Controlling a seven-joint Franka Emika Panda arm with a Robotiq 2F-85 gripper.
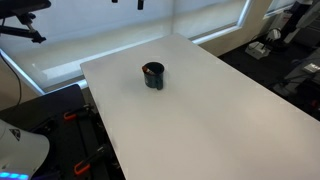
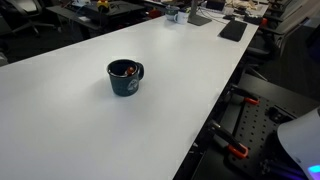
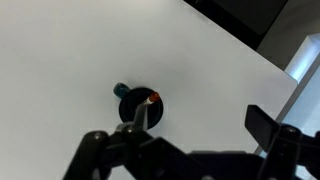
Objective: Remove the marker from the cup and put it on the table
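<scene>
Beyond the fingers, marker sits inside cup.

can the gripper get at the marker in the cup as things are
Probably yes: the gripper hangs open above the cup, the marker shows at its rim, and nothing stands between.

No legible text or labels anywhere.
</scene>
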